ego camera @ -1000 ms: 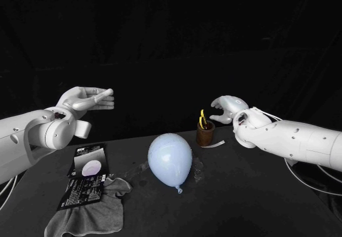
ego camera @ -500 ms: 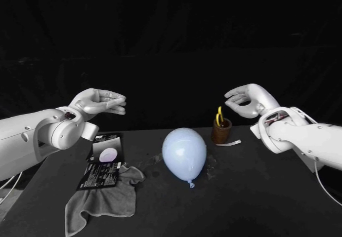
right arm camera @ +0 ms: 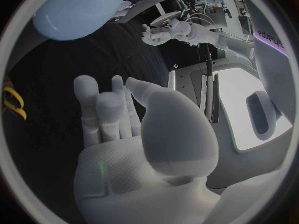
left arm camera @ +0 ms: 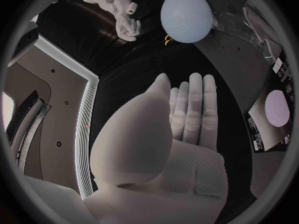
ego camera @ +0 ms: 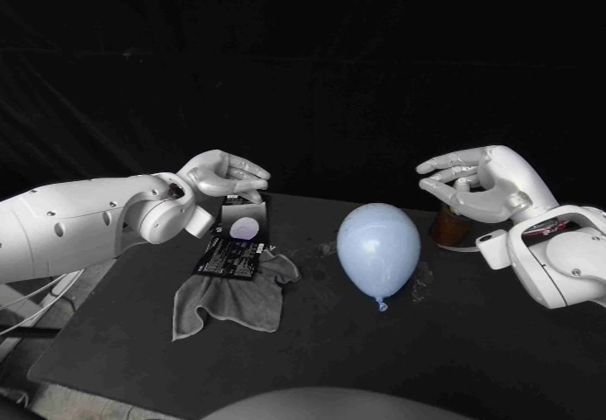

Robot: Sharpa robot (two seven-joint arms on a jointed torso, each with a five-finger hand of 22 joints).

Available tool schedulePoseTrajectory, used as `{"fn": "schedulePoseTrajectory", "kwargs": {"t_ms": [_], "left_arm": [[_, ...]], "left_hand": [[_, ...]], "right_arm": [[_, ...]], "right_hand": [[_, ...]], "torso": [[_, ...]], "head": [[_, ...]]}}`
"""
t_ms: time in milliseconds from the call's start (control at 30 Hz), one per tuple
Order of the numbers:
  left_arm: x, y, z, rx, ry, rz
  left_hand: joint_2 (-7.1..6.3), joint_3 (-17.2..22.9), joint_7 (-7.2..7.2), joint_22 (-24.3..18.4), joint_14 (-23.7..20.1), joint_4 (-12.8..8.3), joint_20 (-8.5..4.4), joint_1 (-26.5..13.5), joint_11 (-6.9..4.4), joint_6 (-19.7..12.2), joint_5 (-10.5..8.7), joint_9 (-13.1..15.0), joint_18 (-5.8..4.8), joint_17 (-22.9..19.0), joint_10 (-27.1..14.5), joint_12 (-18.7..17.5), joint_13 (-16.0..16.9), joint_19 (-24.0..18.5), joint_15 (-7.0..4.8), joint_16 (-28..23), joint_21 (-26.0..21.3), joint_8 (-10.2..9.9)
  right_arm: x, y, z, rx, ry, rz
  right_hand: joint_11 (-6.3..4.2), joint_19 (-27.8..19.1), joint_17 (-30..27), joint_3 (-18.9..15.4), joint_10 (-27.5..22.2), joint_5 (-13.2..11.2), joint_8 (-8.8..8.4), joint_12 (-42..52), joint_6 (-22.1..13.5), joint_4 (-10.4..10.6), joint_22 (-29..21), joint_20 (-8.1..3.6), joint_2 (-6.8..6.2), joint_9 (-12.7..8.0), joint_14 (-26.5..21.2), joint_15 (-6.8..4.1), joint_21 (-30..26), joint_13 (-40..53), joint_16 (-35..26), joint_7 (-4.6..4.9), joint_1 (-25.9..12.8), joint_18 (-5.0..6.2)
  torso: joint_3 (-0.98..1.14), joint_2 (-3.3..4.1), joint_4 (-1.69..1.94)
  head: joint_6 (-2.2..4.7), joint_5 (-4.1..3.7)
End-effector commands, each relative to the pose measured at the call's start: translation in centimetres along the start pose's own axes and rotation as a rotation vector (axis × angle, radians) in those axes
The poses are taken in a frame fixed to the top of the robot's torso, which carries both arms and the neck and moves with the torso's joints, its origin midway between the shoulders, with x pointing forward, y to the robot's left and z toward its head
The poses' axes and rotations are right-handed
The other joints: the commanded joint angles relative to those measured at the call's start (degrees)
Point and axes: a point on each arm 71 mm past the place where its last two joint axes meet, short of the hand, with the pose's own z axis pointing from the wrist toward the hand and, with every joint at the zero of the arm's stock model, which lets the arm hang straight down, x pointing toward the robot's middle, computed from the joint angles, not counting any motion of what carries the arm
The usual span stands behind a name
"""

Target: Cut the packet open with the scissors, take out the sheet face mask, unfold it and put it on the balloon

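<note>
Left hand [ego camera: 228, 177] and right hand [ego camera: 483, 181] hover empty, fingers loosely extended. The packet [ego camera: 236, 238] lies near the table's [ego camera: 417, 350] far left edge, overlapping a grey cloth [ego camera: 234, 296]; its print is illegible. The balloon [ego camera: 379, 247] lies mid-table.

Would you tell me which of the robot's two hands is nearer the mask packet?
The left hand, right by the packet's far end; the right hand is on the balloon's other side, by the brown cup.
</note>
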Motion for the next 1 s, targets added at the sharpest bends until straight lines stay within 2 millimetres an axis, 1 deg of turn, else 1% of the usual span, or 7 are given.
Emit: {"fn": "schedulePoseTrajectory", "kwargs": {"t_ms": [33, 133, 400, 533, 667, 733, 1000], "left_arm": [[0.4, 0.4, -0.6, 0.031, 0.041, 0.098], [0.0, 1.2, -1.6, 0.016, 0.04, 0.171], [-0.5, 2.5, -3.6, 0.022, 0.034, 0.416], [-0.1, 3.3, -4.3, 0.035, 0.048, 0.568], [0.5, 4.5, -4.8, 0.026, 0.062, 0.708], [0.7, 5.2, -5.0, 0.016, 0.068, 0.761], [1.9, 8.0, -5.3, -0.065, 0.127, 0.91]], "left_hand": [[-0.66, 0.18, 0.41, -0.02, -0.98, -0.03, 0.32, -0.08, 0.03, 0.26, -0.18, -0.14, 0.0, 0.39, -0.73, -0.09, 0.0, -0.65, 0.47, 0.3, 0.08, -0.06], [-1.21, 0.21, 1.06, -1.19, -6.91, 0.0, 1.94, -1.03, 0.73, 0.51, -0.21, -0.37, -0.78, 0.34, -1.23, 0.04, 0.08, -5.06, 1.93, -1.25, -2.34, -0.14], [-2.41, -2.03, 1.87, -3.38, -17.93, -0.11, 6.0, -2.01, 2.43, -0.22, -0.23, -1.0, -2.18, -2.74, -4.84, -0.08, 0.0, -16.63, 5.14, -8.2, -9.96, -0.59], [-3.5, -5.71, -0.69, -3.96, -22.05, 0.22, 6.14, -2.28, 4.36, -3.01, -0.21, -1.69, -4.08, -4.67, -9.56, -0.21, -0.1, -26.5, 7.04, -11.61, -13.2, -1.98], [-6.42, -14.12, -3.11, -4.59, -31.96, 0.59, 6.18, -2.52, 2.69, -11.03, -0.11, -3.55, -6.53, -8.6, -16.41, -0.34, -0.16, -35.58, 6.31, -15.65, -15.3, -5.39], [-8.42, -17.9, -1.81, -4.77, -38.49, 0.93, 6.24, -2.93, -0.31, -14.59, 0.02, -4.4, -6.82, -10.9, -25.98, -0.73, -0.58, -37.99, 5.9, -17.46, -15.67, -6.51], [-9.96, -19.79, -2.83, -5.39, -52.45, 0.74, 6.29, -6.33, -2.24, -23.43, -0.1, -6.49, -6.91, -15.69, -43.59, -1.54, -1.41, -46.25, 3.7, -18.36, -16.28, -9.01]], "right_arm": [[1.6, 0.6, -0.2, -0.022, 0.111, 0.055], [2.7, 0.9, -0.5, -0.032, 0.156, 0.05], [4.3, 1.3, -0.8, -0.048, 0.214, 0.01], [4.8, 1.2, -0.9, -0.041, 0.227, -0.002], [5.1, 1.2, -0.9, -0.034, 0.236, -0.011], [5.2, 1.2, -1.0, -0.032, 0.238, -0.015], [5.3, 1.1, -1.1, -0.021, 0.241, -0.024]], "right_hand": [[0.09, 0.64, 1.65, 0.43, -0.04, -0.08, -0.19, -0.12, -0.32, 0.04, 2.34, 0.07, 0.04, 0.17, 1.63, 0.2, 2.62, 0.11, 2.2, 0.05, -0.6, -1.24], [0.1, 1.44, 3.9, 0.65, 0.06, -0.09, -0.17, -0.12, -0.38, -0.15, 4.89, 0.14, 0.01, 0.38, 1.56, 0.24, 5.56, 0.15, 4.94, 0.06, -0.9, -1.64], [0.28, 0.98, 3.69, 0.6, -0.31, -0.15, -0.37, -0.23, -0.81, -0.1, 5.06, 0.24, -0.32, 0.41, 1.19, 0.42, 5.56, 0.09, 5.31, 0.24, -1.37, -1.58], [0.48, 0.41, 3.19, 0.63, -0.84, -0.25, -0.58, -0.27, -1.23, -0.03, 4.9, 0.37, -0.49, 0.4, 0.78, 0.62, 5.15, 0.0, 5.24, 0.44, -1.64, -1.47], [0.8, -0.83, 2.01, 0.63, -1.69, -0.37, -0.91, -0.31, -1.88, 0.08, 3.93, 0.57, -0.78, 0.35, 0.18, 0.9, 3.66, -0.11, 4.66, 0.74, -1.98, -1.14], [0.89, -1.21, 1.6, 0.66, -1.93, -0.41, -0.99, -0.29, -2.04, 0.11, 3.68, 0.63, -0.82, 0.34, -0.05, 0.99, 3.24, -0.12, 4.43, 0.82, -2.05, -1.04], [1.08, -2.47, 0.4, 0.67, -2.46, -0.5, -1.19, -0.3, -2.42, 0.19, 2.56, 0.78, -0.99, 0.32, -0.57, 1.17, 1.55, -0.15, 3.7, 1.01, -2.26, -0.68]], "torso": [[-0.22, 0.08, 0.18], [-0.27, 0.02, 0.3], [-0.16, -0.08, 0.29], [-0.17, -0.03, 0.32], [-0.15, 0.02, 0.31], [-0.22, 0.07, 0.33], [-0.31, 0.1, 0.34]], "head": [[-1.16, 2.48], [-1.87, 4.35], [-2.27, 6.1], [-2.25, 6.82], [-2.19, 7.45], [-2.06, 7.51], [-2.18, 7.54]]}}
